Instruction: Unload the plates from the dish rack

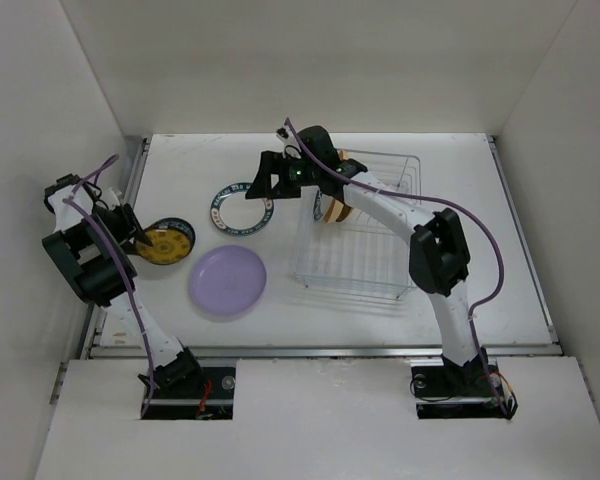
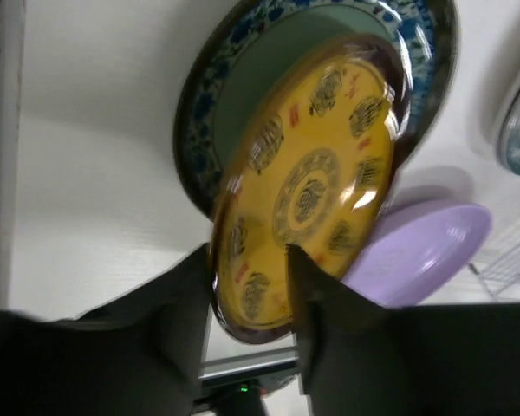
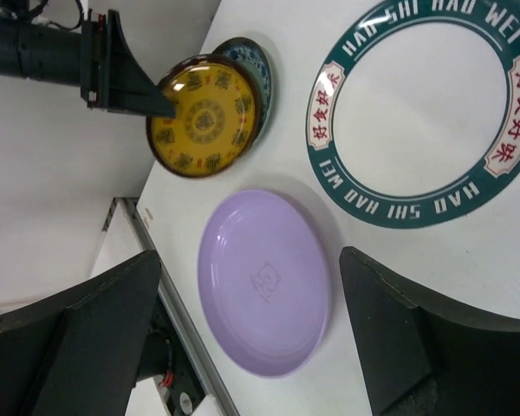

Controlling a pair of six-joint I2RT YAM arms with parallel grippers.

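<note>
The white table (image 1: 430, 310) is bearing the dish rack (image 1: 355, 262) on its right side. A lavender plate (image 1: 227, 281), a teal-ringed plate (image 1: 240, 208) and a blue-rimmed plate (image 2: 199, 130) are lying apart to the rack's left.

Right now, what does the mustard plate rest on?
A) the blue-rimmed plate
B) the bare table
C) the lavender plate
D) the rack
A: the mustard plate lies over the blue-rimmed plate beneath it, apart from the lavender plate.
</note>
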